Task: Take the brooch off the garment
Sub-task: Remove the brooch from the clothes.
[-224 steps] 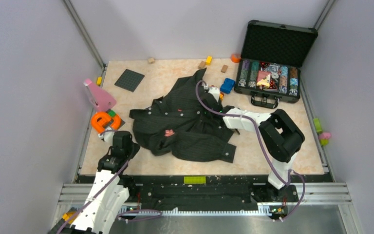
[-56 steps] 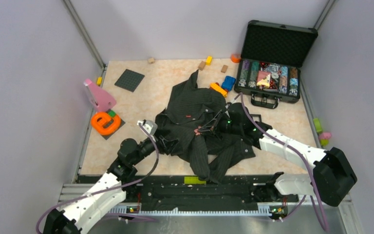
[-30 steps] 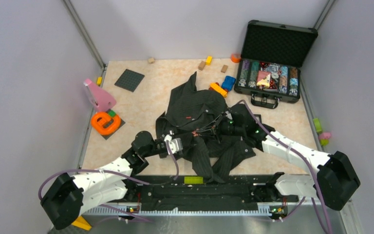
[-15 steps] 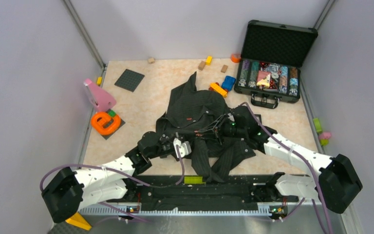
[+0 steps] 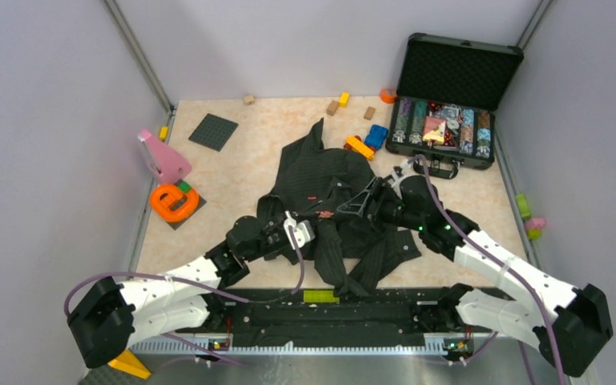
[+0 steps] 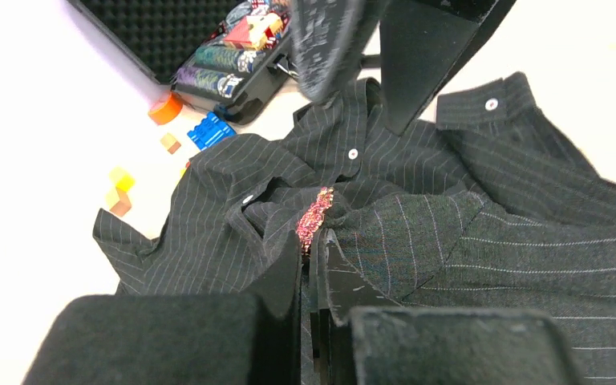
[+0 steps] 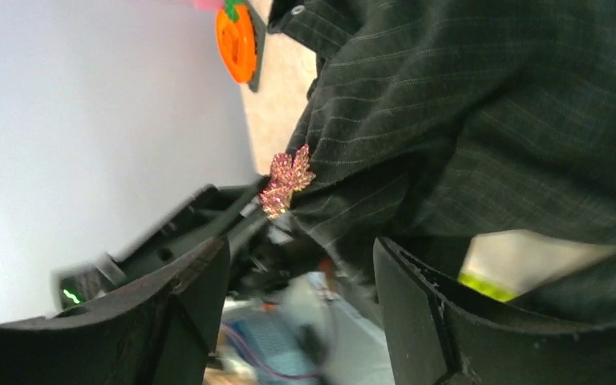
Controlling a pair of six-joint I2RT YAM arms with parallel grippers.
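The garment (image 5: 321, 172) is a dark pinstriped shirt, bunched in the middle of the table. The brooch (image 5: 323, 214) is a small glittery pink-gold ornament standing up from a fold of the garment (image 6: 449, 241). My left gripper (image 6: 313, 245) is shut, its tips pinching the lower end of the brooch (image 6: 314, 218) together with a little cloth. In the top view my left gripper (image 5: 316, 221) reaches in from the left. My right gripper (image 5: 355, 202) hangs open just right of the brooch with nothing between its fingers. In the right wrist view the brooch (image 7: 287, 180) shows beyond my right gripper (image 7: 301, 257).
An open black case (image 5: 449, 120) of chips stands at the back right. A blue brick (image 5: 375, 138) and an orange-yellow brick (image 5: 359, 147) lie near the shirt's collar. At the left are an orange ring toy (image 5: 172, 200), a pink piece (image 5: 160, 156) and a dark baseplate (image 5: 212, 131).
My right gripper has opened, let go and drawn back to the right. My left gripper has closed at the brooch.
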